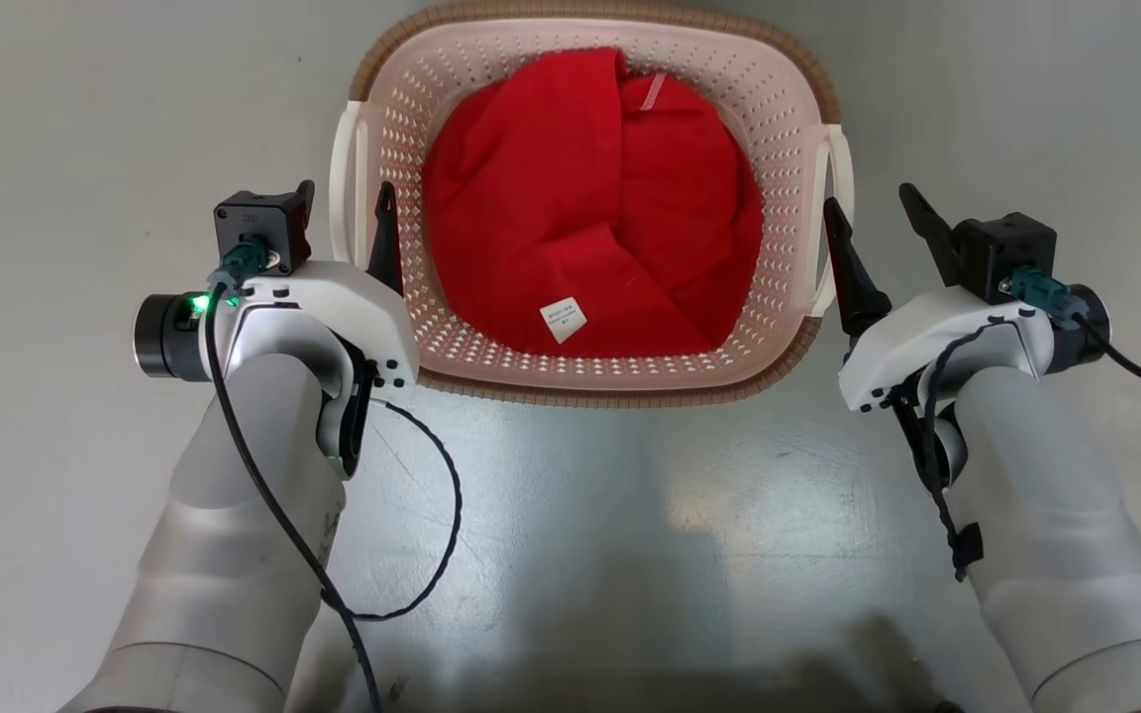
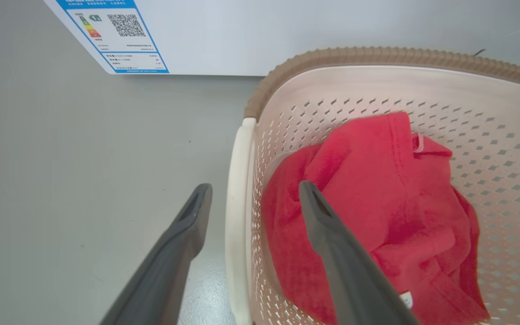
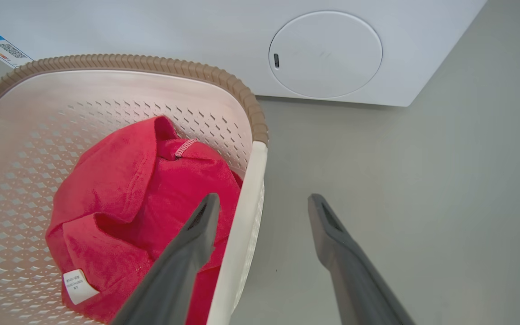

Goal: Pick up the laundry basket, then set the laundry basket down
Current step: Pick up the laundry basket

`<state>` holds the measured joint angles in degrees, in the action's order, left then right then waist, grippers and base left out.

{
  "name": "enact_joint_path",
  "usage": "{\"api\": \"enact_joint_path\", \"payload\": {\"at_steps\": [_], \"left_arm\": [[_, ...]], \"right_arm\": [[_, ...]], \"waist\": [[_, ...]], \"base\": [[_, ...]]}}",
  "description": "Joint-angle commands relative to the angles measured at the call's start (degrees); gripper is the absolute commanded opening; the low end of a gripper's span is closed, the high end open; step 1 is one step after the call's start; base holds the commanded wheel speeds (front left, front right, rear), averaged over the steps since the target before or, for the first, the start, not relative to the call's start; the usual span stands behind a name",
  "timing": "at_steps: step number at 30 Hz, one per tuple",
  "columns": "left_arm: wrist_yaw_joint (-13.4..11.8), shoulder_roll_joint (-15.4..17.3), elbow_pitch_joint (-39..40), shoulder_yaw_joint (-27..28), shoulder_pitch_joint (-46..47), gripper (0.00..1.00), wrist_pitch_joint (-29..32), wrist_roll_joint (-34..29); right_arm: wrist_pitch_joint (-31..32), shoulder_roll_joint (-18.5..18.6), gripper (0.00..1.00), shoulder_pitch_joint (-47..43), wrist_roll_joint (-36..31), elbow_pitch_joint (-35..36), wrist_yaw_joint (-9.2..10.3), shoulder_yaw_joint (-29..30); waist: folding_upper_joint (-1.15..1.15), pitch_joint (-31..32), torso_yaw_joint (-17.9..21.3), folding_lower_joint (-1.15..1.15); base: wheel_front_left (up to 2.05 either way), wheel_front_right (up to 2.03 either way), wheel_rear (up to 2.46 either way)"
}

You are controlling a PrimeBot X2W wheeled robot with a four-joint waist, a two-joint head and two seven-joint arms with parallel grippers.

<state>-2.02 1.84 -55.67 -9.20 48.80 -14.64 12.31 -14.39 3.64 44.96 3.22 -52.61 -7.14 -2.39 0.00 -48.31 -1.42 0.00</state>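
The laundry basket (image 1: 774,94), pale pink with a brown woven-look rim, sits on the grey floor straight ahead, and a red garment (image 1: 580,198) lies in it. My left gripper (image 1: 345,208) is open and straddles the white left handle (image 2: 237,203), one finger inside the basket wall and one outside. My right gripper (image 1: 876,213) is also open and straddles the right handle (image 3: 251,194) in the same way. In the left wrist view, the left gripper (image 2: 254,192) has the handle between its fingers without clamping it. The right gripper (image 3: 263,202) stands likewise.
A white washer (image 3: 325,54) stands just beyond the basket, with an energy label (image 2: 115,36) on its front. Grey floor (image 1: 55,149) spreads to both sides and towards me. A black cable (image 1: 432,515) loops from my left forearm.
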Motion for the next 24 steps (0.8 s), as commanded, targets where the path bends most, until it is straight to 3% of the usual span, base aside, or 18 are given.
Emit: {"api": "enact_joint_path", "payload": {"at_steps": [1, 24], "left_arm": [[-0.53, 1.67, 0.41, 1.42, -0.23, 1.00, -0.36, -1.08], [-0.49, 1.38, 1.10, 2.65, 0.81, 1.00, -0.36, -2.30]], "right_arm": [[-0.61, -0.76, 1.00, -0.99, 0.57, 0.31, -0.35, -1.39], [-0.61, -0.76, 1.00, 0.22, 1.26, -0.80, -0.35, -2.61]], "waist": [[0.00, -0.71, -0.06, 0.00], [0.00, -5.33, -1.06, 0.00]], "base": [[0.00, 0.00, 0.00], [0.00, 0.00, 0.00]]}}
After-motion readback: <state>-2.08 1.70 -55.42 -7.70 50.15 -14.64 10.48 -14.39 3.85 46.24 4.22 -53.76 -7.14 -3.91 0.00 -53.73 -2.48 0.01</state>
